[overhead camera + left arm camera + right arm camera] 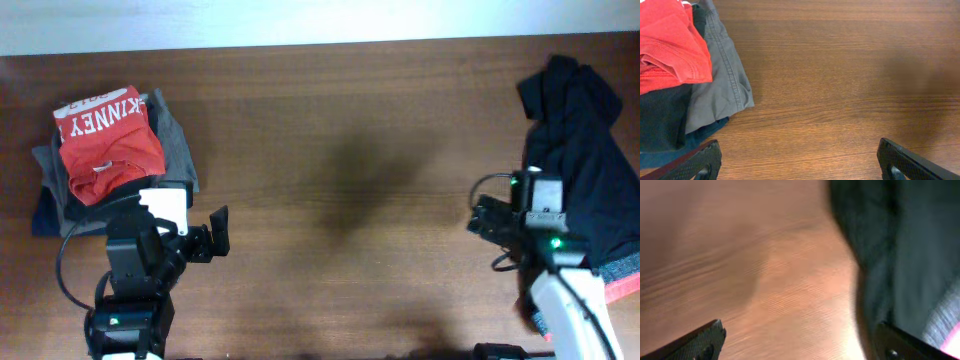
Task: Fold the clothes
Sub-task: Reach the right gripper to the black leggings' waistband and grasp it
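Note:
The black pants [585, 150] lie crumpled at the table's right side, their grey waistband with red-orange edge [620, 272] at the lower right. In the right wrist view the pants [900, 245] fill the right half, blurred. My right gripper [490, 222] is open and empty just left of the pants; in the right wrist view its jaws [800, 342] straddle bare wood at the pants' edge. My left gripper [205, 240] is open and empty over bare table; its jaws [800, 160] are wide apart in the left wrist view.
A pile of folded clothes stands at the left: a red "KINNEY" T-shirt [105, 140] on top of grey [175, 150] and navy garments [45, 215]. The pile also shows in the left wrist view [685, 75], just left of my left gripper. Wooden table [340, 150].

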Robot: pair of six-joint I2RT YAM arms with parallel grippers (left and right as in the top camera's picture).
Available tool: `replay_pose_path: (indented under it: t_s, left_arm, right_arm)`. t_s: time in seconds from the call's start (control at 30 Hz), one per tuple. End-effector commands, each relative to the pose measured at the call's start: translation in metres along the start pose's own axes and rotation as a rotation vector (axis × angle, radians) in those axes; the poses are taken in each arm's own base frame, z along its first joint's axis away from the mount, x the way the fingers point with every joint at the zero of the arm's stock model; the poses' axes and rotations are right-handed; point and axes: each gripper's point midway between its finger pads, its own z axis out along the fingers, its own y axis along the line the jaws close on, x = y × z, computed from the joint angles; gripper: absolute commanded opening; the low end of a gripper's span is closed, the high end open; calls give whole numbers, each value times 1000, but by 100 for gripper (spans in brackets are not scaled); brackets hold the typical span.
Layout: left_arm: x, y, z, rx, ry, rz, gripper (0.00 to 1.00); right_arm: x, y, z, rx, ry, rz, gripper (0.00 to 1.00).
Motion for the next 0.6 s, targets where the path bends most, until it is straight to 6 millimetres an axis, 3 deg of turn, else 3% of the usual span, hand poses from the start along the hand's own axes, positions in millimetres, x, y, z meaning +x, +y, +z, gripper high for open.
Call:
replay_pose_path:
  t_s: [0.0, 0.13, 0.2, 0.4, 0.5, 0.57]
  left_arm:
    - [-10, -6, -4, 26, -25, -2, 99]
    - [-10, -6, -4, 27, -26, -2, 99]
    - [-10, -6, -4, 27, -26, -2, 99]
    - [-10, -6, -4, 26, -26, -2, 99]
    - [-10, -6, -4, 26, -26, -2, 99]
    - [-10, -6, -4, 26, -26, -2, 99]
  right_arm:
    - [-1, -51, 17, 191, 42, 271, 99]
    - [16, -95, 43, 308, 156, 417, 99]
    - [24, -105, 52, 337, 199, 447, 99]
    - [46, -111, 81, 374, 322, 449, 98]
    - [58, -106, 95, 366, 383, 440, 93]
    - [62, -103, 101, 354, 406, 440, 84]
